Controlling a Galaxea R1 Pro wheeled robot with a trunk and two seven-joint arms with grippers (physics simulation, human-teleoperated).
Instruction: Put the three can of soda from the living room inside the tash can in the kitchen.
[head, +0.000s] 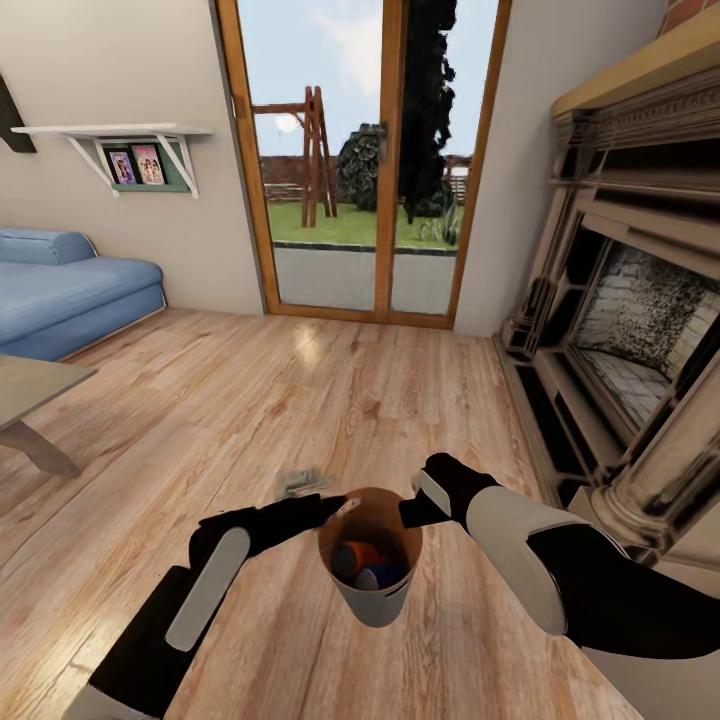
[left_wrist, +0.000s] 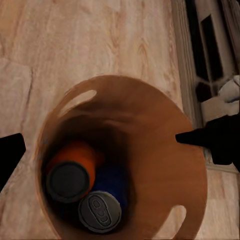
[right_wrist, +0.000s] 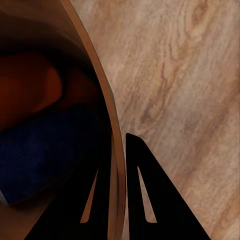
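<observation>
Held by the right gripper, above the floor (head: 300, 400): bin (head: 375, 600), with left gripper (head: 335, 505) at its left rim and right gripper (head: 412, 512) at its right rim, one finger inside the wall and one outside. Inside the bin, two cans side by side: one can (left_wrist: 70, 172) to the left, another can (left_wrist: 100, 210) touching it on the right. On the left, sofa (head: 60, 290), with table (head: 30, 400) before it. Behind, glass doors (head: 365, 160). On the right, fireplace (head: 620, 300). Above the sofa, shelf (head: 120, 135) on the wall.
</observation>
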